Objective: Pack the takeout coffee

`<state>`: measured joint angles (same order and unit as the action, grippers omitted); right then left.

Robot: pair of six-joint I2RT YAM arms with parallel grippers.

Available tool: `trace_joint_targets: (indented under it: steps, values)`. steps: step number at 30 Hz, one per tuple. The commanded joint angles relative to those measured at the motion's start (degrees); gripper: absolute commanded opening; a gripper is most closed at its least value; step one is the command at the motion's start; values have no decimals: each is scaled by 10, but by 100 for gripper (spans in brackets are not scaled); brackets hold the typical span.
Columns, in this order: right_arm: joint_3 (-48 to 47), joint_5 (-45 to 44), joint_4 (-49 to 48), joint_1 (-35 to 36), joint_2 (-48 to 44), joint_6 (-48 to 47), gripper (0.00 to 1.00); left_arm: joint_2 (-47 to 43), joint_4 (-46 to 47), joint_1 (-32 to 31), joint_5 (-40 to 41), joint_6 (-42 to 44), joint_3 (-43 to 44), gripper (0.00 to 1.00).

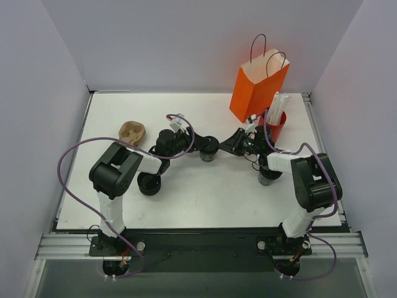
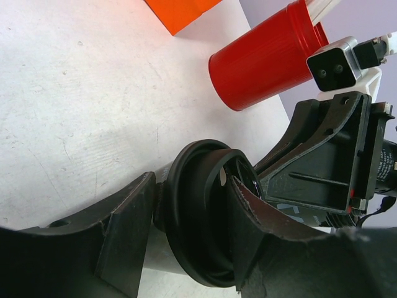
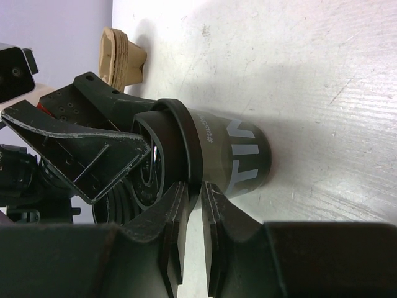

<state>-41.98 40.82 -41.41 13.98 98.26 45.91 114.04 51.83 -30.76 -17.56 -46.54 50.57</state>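
Observation:
The takeout coffee [image 1: 209, 149], a small dark grey cup with a black top rim, stands mid-table between both grippers. My left gripper [image 1: 197, 145] reaches it from the left. In the left wrist view [image 2: 191, 184] one finger lies against the cup's wall and the other over its black top [image 2: 198, 211]. My right gripper [image 1: 222, 146] reaches it from the right. In the right wrist view [image 3: 193, 189] its fingers are nearly together, pinching the rim's edge above the lettered cup wall [image 3: 242, 155]. The orange paper bag [image 1: 257, 87] stands upright at the back right.
A red cup of white straws [image 1: 276, 121] stands beside the bag, close behind my right gripper. A low black ribbed round stack [image 1: 149, 184] sits by the left arm. A beige moulded holder [image 1: 132, 131] lies at back left. A grey cup-like thing [image 1: 268, 177] sits under the right arm.

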Motion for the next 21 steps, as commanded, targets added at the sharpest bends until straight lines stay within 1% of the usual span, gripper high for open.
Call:
trace_joint_targets:
  steps: [1,6,13,16,17,19,21]
  values:
    - [7,-75,187,9,21,-61,16,62,-286,-21,20,73,-34,56]
    - [-72,-50,232,7,-5,-76,19,51,-302,-21,18,77,-20,56]
    - [-114,-24,251,3,-18,-90,22,50,-305,-21,11,75,-18,57]
    - [-131,-27,280,2,-34,-115,24,37,-310,-20,-1,75,-11,57]
    - [-136,-27,303,2,-41,-123,25,32,-318,-18,-5,78,-6,59]
    - [-146,-43,338,2,-64,-146,30,13,-342,-15,-13,83,15,62]
    - [-147,-60,350,2,-86,-158,36,-6,-364,-12,-21,86,39,64]
